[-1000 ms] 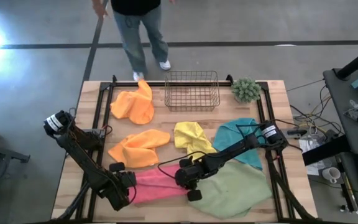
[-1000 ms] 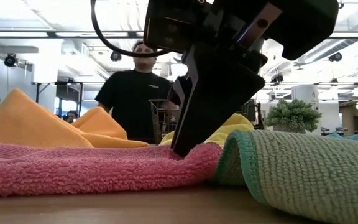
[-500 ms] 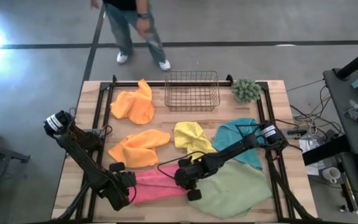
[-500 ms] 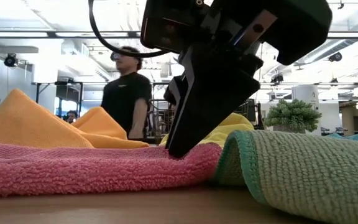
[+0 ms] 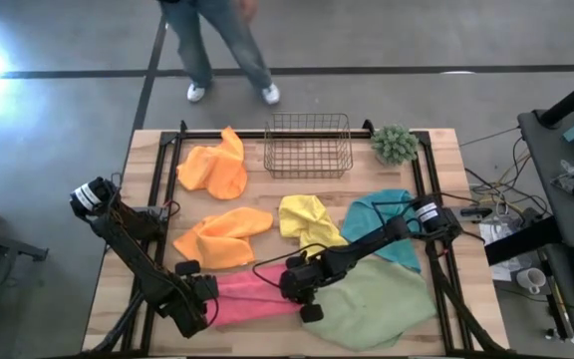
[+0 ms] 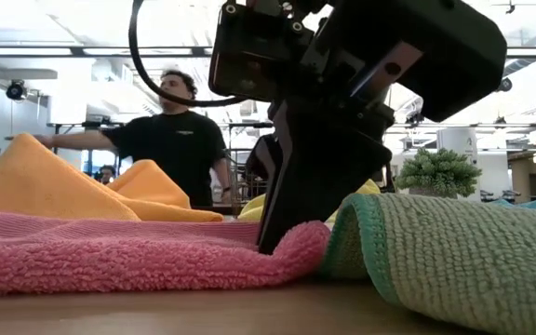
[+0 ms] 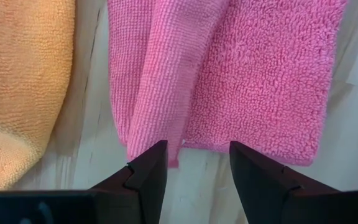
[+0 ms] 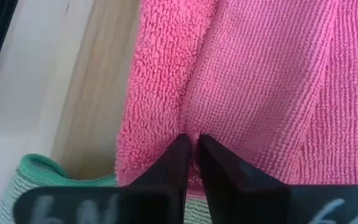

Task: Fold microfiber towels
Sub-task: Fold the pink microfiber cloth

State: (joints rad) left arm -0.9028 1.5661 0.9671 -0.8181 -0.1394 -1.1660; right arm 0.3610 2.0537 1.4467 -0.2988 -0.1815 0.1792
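The pink towel (image 5: 252, 297) lies flat on the table near the front edge, between my two grippers. My right gripper (image 5: 302, 287) points down on its right end and is shut on it; it also shows in the low view (image 6: 270, 244). My left gripper (image 7: 194, 165) is open, and its fingers stand on either side of the towel's left-end corner (image 7: 166, 149); whether they touch it I cannot tell. The light green towel (image 5: 377, 304) lies beside the pink one's right end. The teal (image 5: 392, 224), yellow (image 5: 307, 221) and two orange towels (image 5: 222, 237) (image 5: 215, 168) lie farther back. My right gripper pinches a raised ridge of the pink towel (image 8: 194, 127) between its two fingers, near the towel's right end. The fingers come from above, pointing down. The towel stays on the table, and its right end (image 6: 305, 244) puckers up beside the finger (image 6: 296, 177).
A wire basket (image 5: 307, 145) and a small green fuzzy plant (image 5: 395, 145) stand at the table's far edge. A person (image 6: 170, 140) stands beyond the far edge. Bare wood shows at the front left corner (image 5: 118, 319).
My right gripper has sunk a little into the pink towel's right end, which now puckers higher beside the finger. The person behind the table has turned and stretched an arm out.
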